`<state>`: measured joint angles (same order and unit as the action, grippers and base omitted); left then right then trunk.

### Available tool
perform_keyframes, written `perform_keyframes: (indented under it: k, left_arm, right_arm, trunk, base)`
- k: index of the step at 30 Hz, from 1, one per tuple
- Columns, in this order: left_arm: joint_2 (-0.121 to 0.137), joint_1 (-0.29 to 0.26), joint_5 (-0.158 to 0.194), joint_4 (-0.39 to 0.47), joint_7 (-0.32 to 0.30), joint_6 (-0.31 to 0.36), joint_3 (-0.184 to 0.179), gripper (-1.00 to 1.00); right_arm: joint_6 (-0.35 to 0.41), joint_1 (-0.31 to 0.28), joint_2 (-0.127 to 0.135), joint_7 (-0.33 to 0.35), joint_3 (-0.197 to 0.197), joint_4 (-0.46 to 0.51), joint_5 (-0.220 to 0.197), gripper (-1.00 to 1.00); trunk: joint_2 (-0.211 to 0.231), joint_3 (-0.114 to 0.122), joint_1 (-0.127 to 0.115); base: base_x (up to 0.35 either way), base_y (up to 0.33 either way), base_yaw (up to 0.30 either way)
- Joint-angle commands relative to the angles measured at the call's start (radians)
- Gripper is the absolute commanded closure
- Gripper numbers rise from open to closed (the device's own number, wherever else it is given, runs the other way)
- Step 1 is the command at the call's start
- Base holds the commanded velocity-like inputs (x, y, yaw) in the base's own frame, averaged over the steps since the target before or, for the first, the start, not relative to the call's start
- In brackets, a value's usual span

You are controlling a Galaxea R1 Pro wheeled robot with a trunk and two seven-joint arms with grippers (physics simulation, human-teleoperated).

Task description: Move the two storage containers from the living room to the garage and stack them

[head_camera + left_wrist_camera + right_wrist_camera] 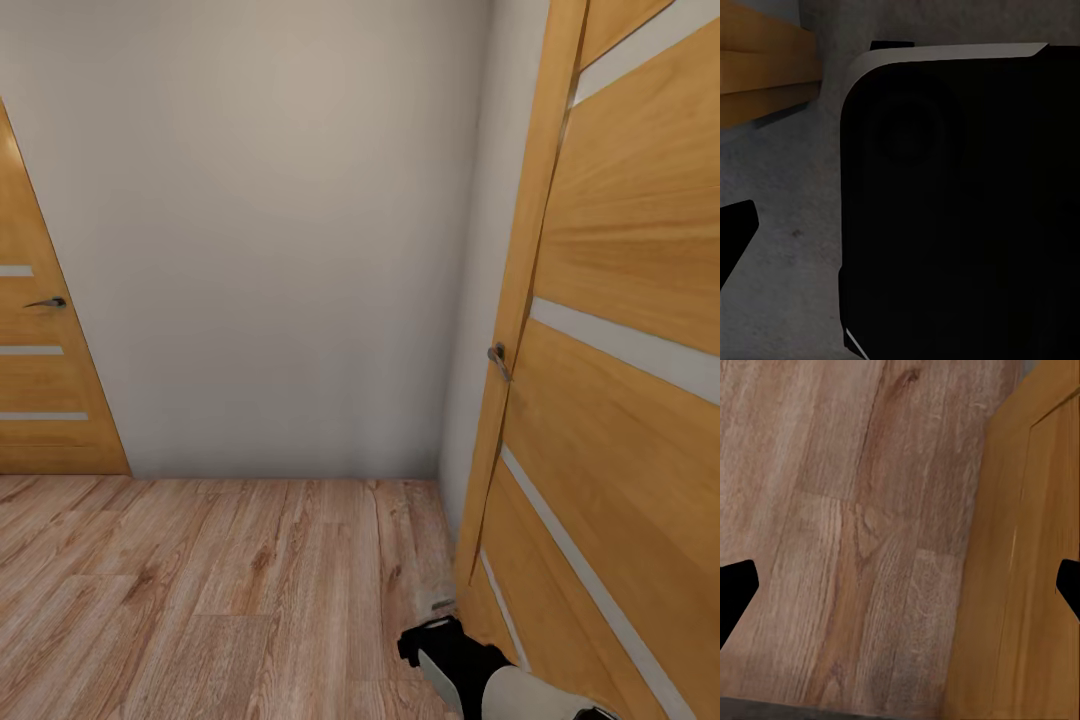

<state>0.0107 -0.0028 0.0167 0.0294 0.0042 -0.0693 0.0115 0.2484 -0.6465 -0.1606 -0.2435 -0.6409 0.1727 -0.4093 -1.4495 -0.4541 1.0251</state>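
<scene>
A plain grey wall (280,230) fills the middle, with light wood plank floor (200,590) below. An open wooden door (620,330) stands at right; another door (40,380) at left. The right arm (480,665) pokes in at the bottom. The right tool (900,585) has its fingers apart above the planks. I cannot tell about the left tool.

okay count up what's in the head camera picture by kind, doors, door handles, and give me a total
Orange-brown wooden doors with pale stripes: 2, one at the left edge, one open at the right.
Grey metal lever handles: 2, left door, right door.
Total: 4.
</scene>
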Motion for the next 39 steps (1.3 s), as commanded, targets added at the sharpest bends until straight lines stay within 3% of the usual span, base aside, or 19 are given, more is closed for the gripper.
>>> perform_keyframes:
  k: [1,7,11,20,24,32,39]
  left_arm:
    - [0.0,0.0,0.002,0.0,0.0,-0.003,0.001,-1.0]
    - [0.0,0.0,0.002,0.0,0.001,-0.003,0.001,-1.0]
    - [-0.001,0.0,0.002,0.0,0.002,-0.003,0.001,-1.0]
    - [-0.002,0.0,0.002,0.0,0.002,-0.003,0.001,-1.0]
    - [-0.002,0.0,0.002,0.0,0.002,-0.002,0.001,-1.0]
    - [-0.001,0.0,0.002,0.0,0.002,-0.003,0.001,-1.0]
    - [-0.001,0.0,0.002,0.0,0.001,-0.003,0.001,-1.0]
  right_arm:
    - [-0.008,0.014,0.0,-0.006,-0.009,-0.009,-0.002,-1.0]
    - [-0.12,0.07,-0.008,-0.005,-0.009,-0.117,0.007,-1.0]
    - [-0.181,0.14,-0.001,0.021,-0.009,-0.138,0.007,-1.0]
    - [-0.281,0.208,0.006,0.051,-0.01,-0.197,0.01,-1.0]
    - [-0.319,0.254,0.044,0.057,-0.011,-0.204,0.04,-1.0]
    - [-0.34,0.319,0.109,0.112,-0.01,-0.205,0.046,-1.0]
    - [-0.355,0.381,0.132,0.134,-0.009,-0.205,0.039,-1.0]
  trunk:
    - [-0.001,-0.001,0.0]
    - [-0.001,-0.001,0.0]
    - [-0.001,-0.001,0.0]
    - [-0.001,-0.001,0.0]
    - [-0.001,-0.001,0.0]
    - [-0.001,-0.001,0.0]
    - [-0.001,-0.001,0.0]
  base:
    - [0.0,0.0,0.0]
    - [0.0,0.0,0.0]
    - [0.0,0.0,0.0]
    - [0.0,0.0,0.0]
    - [0.0,0.0,0.0]
    - [0.0,0.0,0.0]
    - [0.0,0.0,0.0]
